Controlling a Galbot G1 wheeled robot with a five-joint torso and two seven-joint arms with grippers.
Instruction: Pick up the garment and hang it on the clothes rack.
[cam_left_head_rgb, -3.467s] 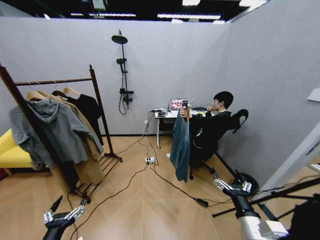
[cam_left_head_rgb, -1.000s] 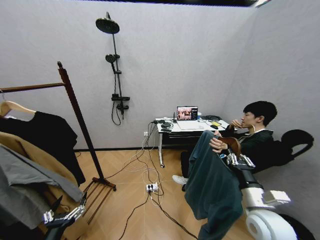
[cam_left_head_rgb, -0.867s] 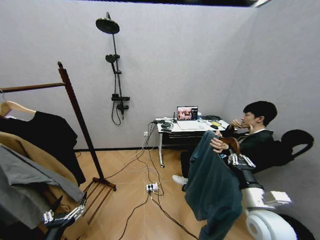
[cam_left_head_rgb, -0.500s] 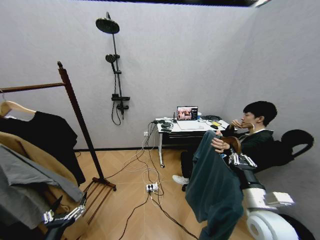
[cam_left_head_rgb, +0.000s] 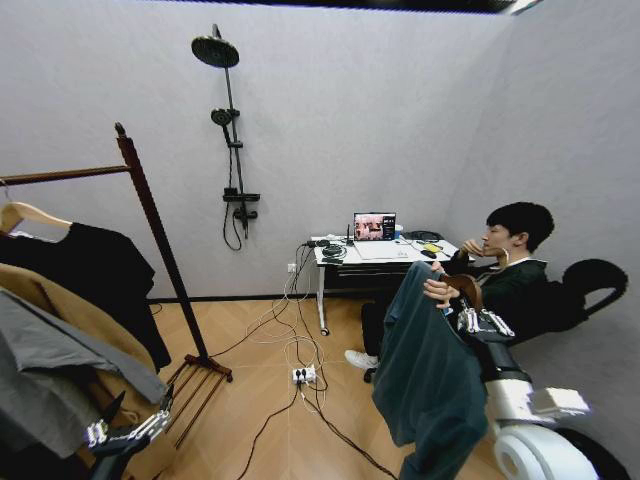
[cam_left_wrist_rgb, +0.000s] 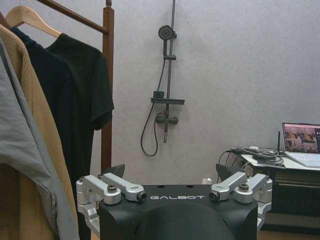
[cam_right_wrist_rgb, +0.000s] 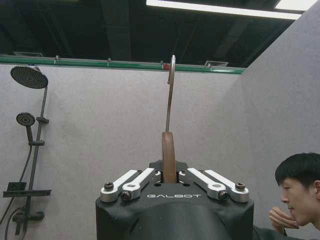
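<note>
- The right pincer (cam_left_head_rgb: 478, 322) is seen closed on the wooden hanger (cam_right_wrist_rgb: 168, 152), with the hanger's body pinched between the two fingers and the metal hook standing straight up above them.
- The garment (cam_left_head_rgb: 428, 375), a dark teal-blue one, hangs from that hanger just beside the right arm, well off the floor.
- A person's hand (cam_left_head_rgb: 437, 291) is laid on the top of the hanger, so the garment is touched by both the hand and the pincer.
- Over the last second very little has been changed: the garment and the right arm have been shifted only a tiny bit.
- Compared with a few seconds ago, much more has been changed: the robot was far from the person then, with both arms low and nothing held, and the garment was held out by the person alone.
- It is judged that the pick-up is nearly done, and that the hand-over is waiting for the person's hand to be let go.
- The clothes rack (cam_left_head_rgb: 150, 223) stands well apart on the robot's left, with a black garment (cam_left_head_rgb: 90, 275), a tan coat (cam_left_head_rgb: 60, 315) and a grey hooded sweatshirt (cam_left_head_rgb: 50, 385) already on it.
- The left pincer (cam_left_head_rgb: 128, 430) is kept low near the rack, with its fingers apart and nothing in them.
- The hanging step has not yet been done.
</note>
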